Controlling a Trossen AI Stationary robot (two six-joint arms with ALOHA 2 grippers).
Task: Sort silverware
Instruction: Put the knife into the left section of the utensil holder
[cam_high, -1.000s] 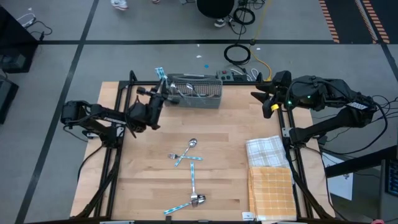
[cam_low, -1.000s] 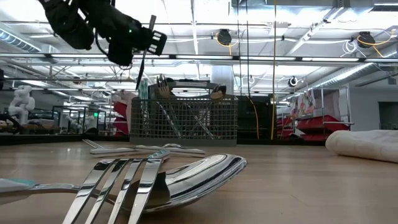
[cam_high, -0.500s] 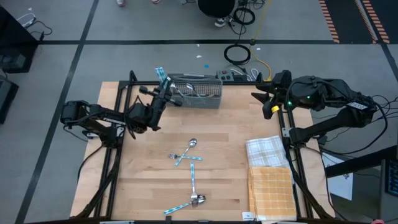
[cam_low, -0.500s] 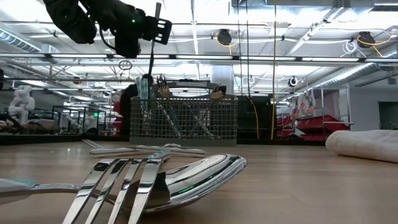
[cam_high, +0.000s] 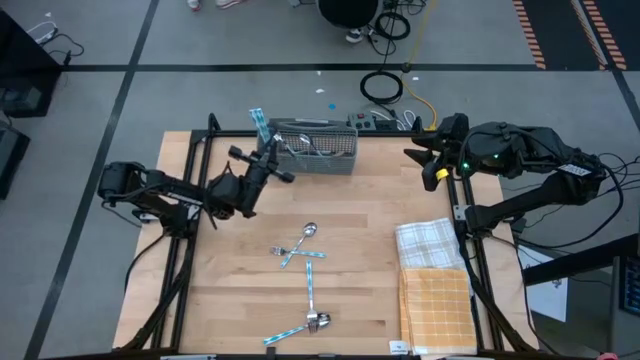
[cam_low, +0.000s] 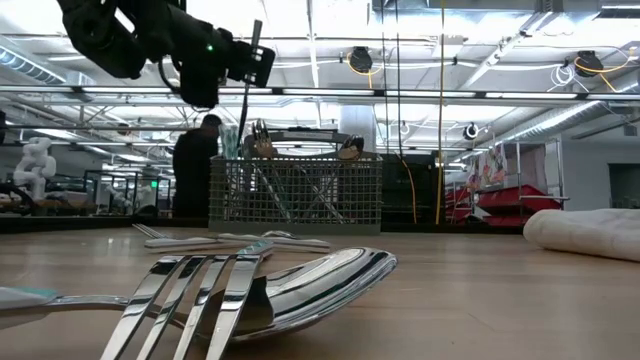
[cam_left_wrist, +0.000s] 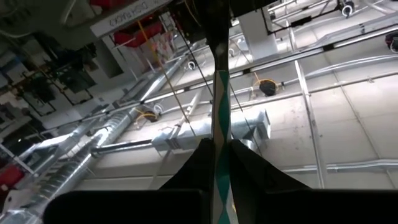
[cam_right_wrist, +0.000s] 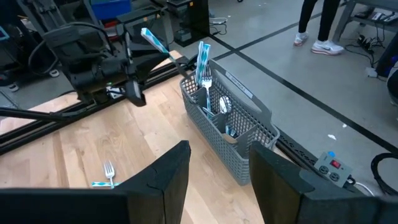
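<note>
While both arms are raised off the table, the entries read as follows.

Left gripper: raised just left of the basket's left end; jaws closed on a blue-handled utensil, which it holds upright, blue handle topmost; which kind of utensil cannot be told.

Right gripper: at the table's far right edge, well apart from the basket; jaws parted with nothing between them.

Basket: grey mesh, at the far edge of the table, centre; already holds several upright pieces, among them a fork with a blue handle.

Loose silverware, centre: a spoon crossed with a blue-handled piece.

Loose silverware, near edge: a fork and blue-handled pieces lying together, one pointing toward the far side.

Cloths: a checked towel and an orange one at the near right.

Background: a person stands beyond the table.
</note>
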